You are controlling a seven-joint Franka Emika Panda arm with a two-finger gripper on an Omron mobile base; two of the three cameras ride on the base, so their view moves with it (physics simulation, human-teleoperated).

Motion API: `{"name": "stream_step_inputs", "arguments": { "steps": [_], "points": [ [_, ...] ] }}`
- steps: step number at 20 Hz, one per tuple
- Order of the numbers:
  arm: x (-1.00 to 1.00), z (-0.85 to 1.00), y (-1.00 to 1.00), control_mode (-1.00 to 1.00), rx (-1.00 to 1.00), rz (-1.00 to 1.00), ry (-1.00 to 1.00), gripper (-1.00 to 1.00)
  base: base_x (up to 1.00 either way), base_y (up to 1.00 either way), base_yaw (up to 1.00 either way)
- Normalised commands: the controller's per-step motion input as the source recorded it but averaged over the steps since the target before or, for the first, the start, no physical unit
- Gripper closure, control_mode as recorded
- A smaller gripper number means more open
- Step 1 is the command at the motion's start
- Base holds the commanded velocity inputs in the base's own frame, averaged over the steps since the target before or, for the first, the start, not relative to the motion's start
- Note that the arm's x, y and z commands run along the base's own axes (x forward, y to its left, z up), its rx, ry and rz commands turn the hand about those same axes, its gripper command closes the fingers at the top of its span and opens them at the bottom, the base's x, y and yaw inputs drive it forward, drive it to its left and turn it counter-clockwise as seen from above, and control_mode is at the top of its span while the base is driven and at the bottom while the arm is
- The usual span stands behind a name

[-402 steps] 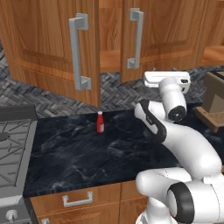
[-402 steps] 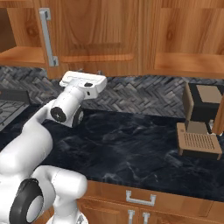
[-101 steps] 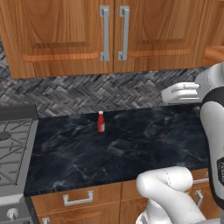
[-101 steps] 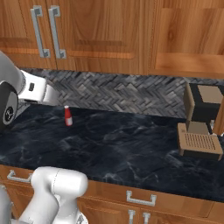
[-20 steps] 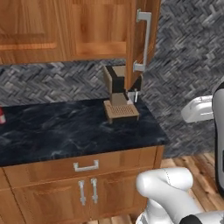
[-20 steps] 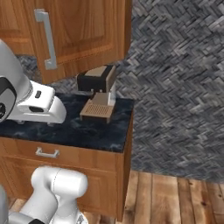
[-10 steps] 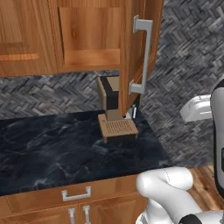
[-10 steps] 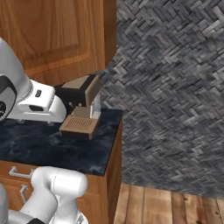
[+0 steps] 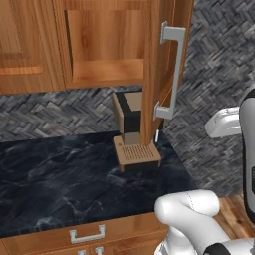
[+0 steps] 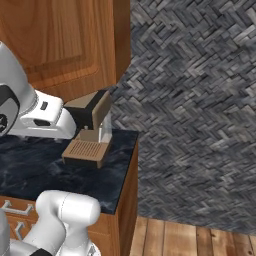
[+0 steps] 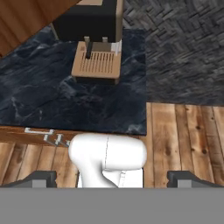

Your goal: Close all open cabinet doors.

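While its two dark tips sit wide apart at the lower corners of the hand view, the gripper (image 11: 112,177) is spread open and holds nothing. Below and ahead of it lies the dark marble surface (image 11: 52,96), with a strip of wooden floor (image 11: 183,131) to one side. Farther ahead on that surface stands a brown and black coffee machine (image 11: 97,43). Above the machine, in the left base view, one cabinet door (image 9: 162,64) stands swung out edge-on, its long grey handle (image 9: 172,74) facing the arm, and the open cabinet interior (image 9: 104,45) shows beside it. Herringbone grey wall (image 10: 195,100) lies beyond the surface's end.
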Motion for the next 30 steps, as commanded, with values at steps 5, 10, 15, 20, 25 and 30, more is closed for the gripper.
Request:
{"name": "stream_step_inputs", "arguments": {
  "steps": [5,10,15,20,25,30],
  "points": [
    [0.0,0.0,0.0,1.0,0.0,0.0,0.0,-1.0,0.52,0.0,0.0],
    [0.0,0.0,0.0,-1.0,0.0,0.0,-0.06,-1.0,0.23,0.0,0.0],
    [0.0,0.0,0.0,-1.0,0.0,0.05,-0.41,-1.0,0.0,0.0,0.0],
    [0.0,0.0,0.0,-1.0,0.0,0.05,-0.49,-1.0,0.0,0.0,0.0],
    [0.0,0.0,0.02,-1.0,0.0,0.14,-0.5,-1.0,0.0,0.0,0.0],
    [0.0,0.0,0.13,-1.0,0.0,0.15,-0.41,-1.0,0.0,0.0,0.0]
  ]
}}
